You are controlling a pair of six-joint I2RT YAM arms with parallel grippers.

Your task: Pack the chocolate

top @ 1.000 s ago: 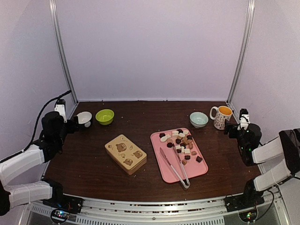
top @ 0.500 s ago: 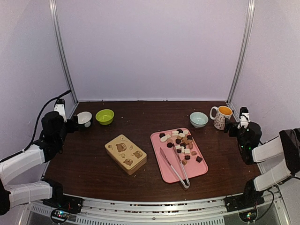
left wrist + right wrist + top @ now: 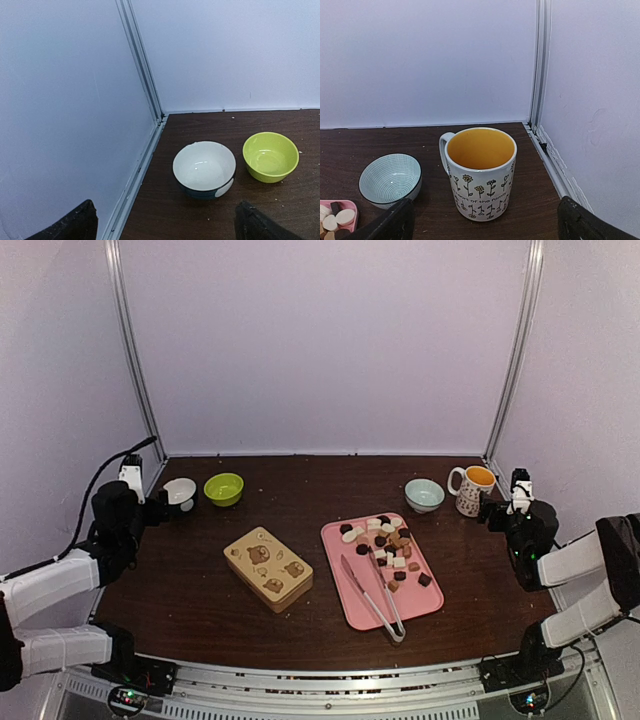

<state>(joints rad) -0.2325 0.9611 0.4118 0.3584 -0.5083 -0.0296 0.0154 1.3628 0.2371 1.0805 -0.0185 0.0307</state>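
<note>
The chocolate (image 3: 386,542) lies on a pink tray (image 3: 352,612) mid-tabletop, well apart from both pincers. The left pincer (image 3: 165,226) by the left edge and the right pincer (image 3: 487,226) by the right edge are wide apart, holding nothing.

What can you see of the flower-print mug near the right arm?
White ceramic mug with black flower drawings, a line of text and an orange-yellow inside. Upright, empty, on the dark brown table near the back right corner. Handle points toward the pale teal striped bowl, not touching it. Nothing grips it.
</note>
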